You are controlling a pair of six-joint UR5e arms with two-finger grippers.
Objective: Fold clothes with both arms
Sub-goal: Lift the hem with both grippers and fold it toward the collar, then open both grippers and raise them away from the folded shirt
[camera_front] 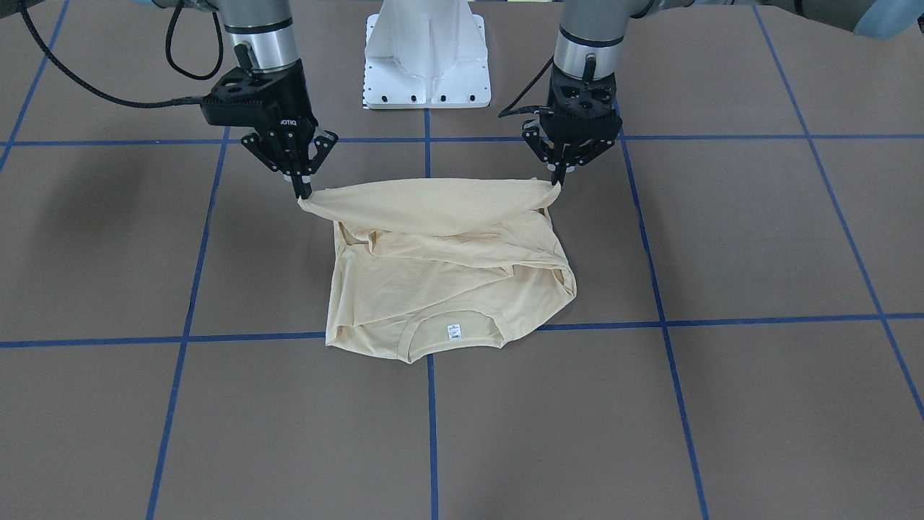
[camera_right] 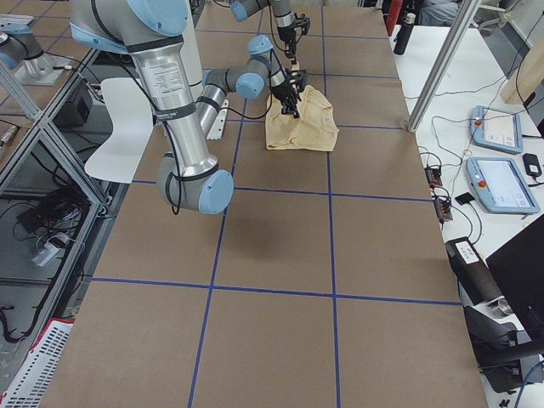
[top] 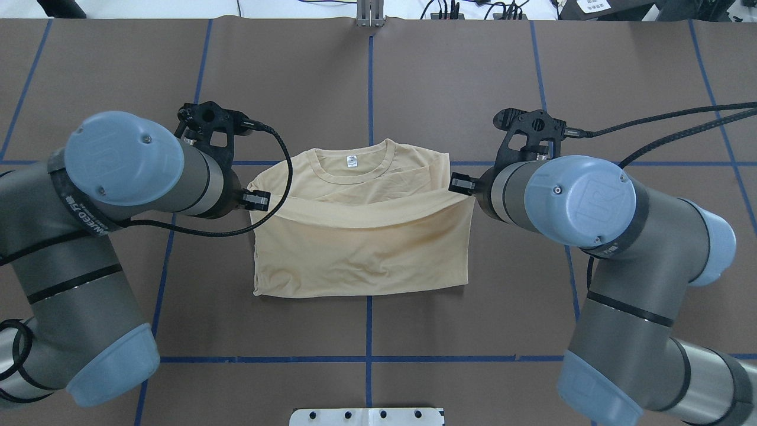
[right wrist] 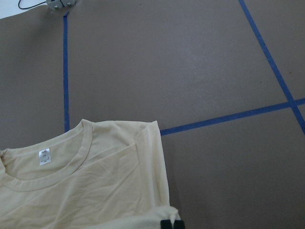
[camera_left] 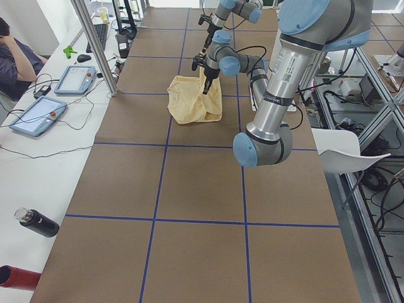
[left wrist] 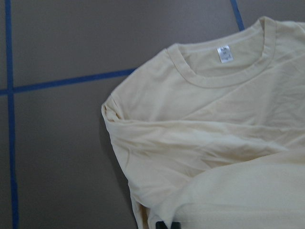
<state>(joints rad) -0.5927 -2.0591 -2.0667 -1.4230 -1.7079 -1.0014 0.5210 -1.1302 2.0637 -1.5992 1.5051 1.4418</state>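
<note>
The grey-silver tubular left arm (camera_front: 586, 52) and right arm (camera_front: 261, 42) are pinching, jaws closed, the near corners of the pale cream-yellow long-sleeved T-shirt (camera_front: 447, 289), which is lying on the brown blue-taped bench (camera_front: 722, 404). The robot is apparently folding hem-to-collar (midway). The next move is calling for even travel toward the collar, then lowering.

Pale cream-yellow T-shirt (camera_front: 447, 274), plain on the sides showing, with a small white neck label (camera_front: 453, 330). Beneath it, a matte brown table (camera_front: 758, 238) marked with a grid of blue tape lines (camera_front: 722, 321). The left arm (top: 59, 260) and right arm (top: 644, 278) are grey-silver with light blue joint caps (top: 124, 157). The left gripper (camera_front: 556, 180) and right gripper (camera_front: 304, 191) are black, as are the cables (top: 290, 174). The pedestal base (camera_front: 426, 58) is white. On a white side bench (camera_left: 38, 177) lie a black bottle (camera_left: 36, 223) and a red bottle (camera_left: 16, 278).
</note>
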